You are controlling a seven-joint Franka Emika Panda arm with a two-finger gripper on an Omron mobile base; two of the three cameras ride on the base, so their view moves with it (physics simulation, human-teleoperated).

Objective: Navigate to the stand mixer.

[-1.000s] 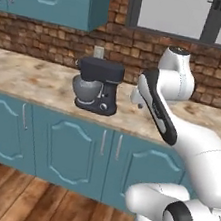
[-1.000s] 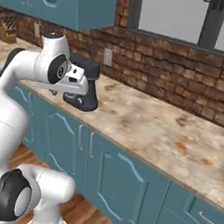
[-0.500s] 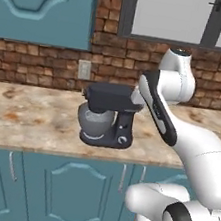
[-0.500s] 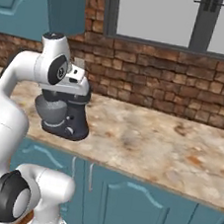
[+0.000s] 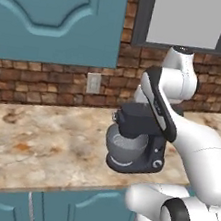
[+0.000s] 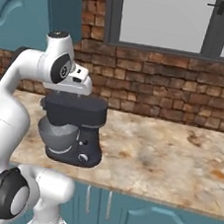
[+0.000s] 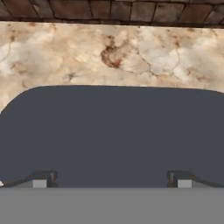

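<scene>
The stand mixer sits on the marbled worktop, near its front edge, with the brick wall behind it. In the left base view it stands just right of centre, partly hidden by the white arm; in the right base view it stands left of centre, its grey bowl under the boxy head and a small round knob low on the base.

Compared with half a second ago, the whole picture has shifted, so the base has driven on and the cameras with it. The mixer now appears larger and closer in both base views. In the left view the blue upper cabinet fills more of the top left, and a wall outlet sits beside the mixer on the brick. The window now spans more of the top of the right view.

The gripper hovers directly above the mixer's dark head, its fingertips spread wide apart and holding nothing. Blue cabinet doors run below the worktop.
</scene>
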